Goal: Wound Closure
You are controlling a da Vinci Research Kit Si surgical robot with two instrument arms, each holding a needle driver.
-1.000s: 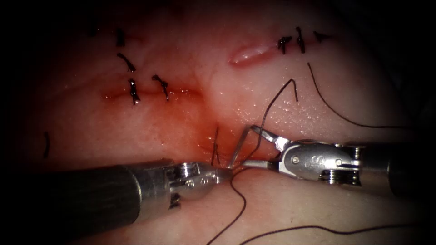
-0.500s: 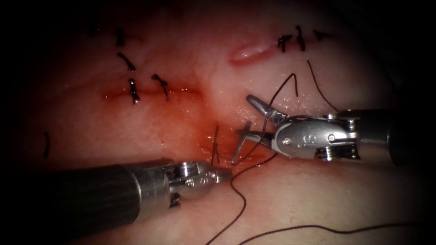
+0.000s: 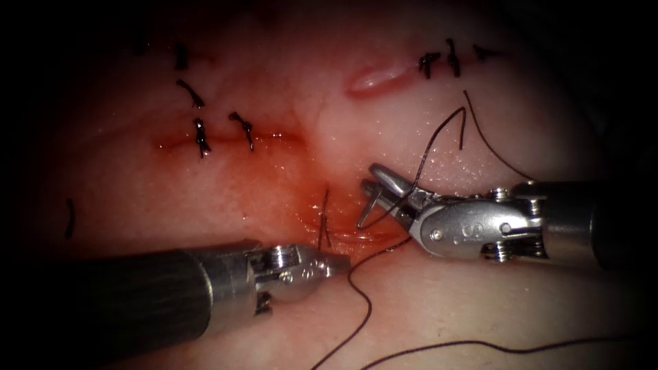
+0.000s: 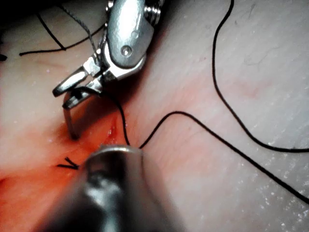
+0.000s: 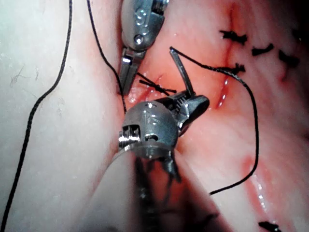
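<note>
Holding the needle (image 3: 367,209) in my right tool (image 3: 384,195), its jaws slightly parted around it near one end, while my left tool (image 3: 339,262) grips the thread (image 3: 363,308) with jaws clenched.

I can see the needle hanging from my right tool's jaws above the cut (image 3: 322,223), its lower end joined to the thread; in the left wrist view the needle (image 4: 69,121) hangs clear of the surface, but I cannot tell how far above it is. My right tool's (image 4: 72,92) hold is partly hidden by thread crossing it. My left tool's tip is cut off from the left wrist view by its own shaft. I count two tools, one needle, and roughly eight finished stitches (image 3: 201,136), some too dim to be sure.
</note>
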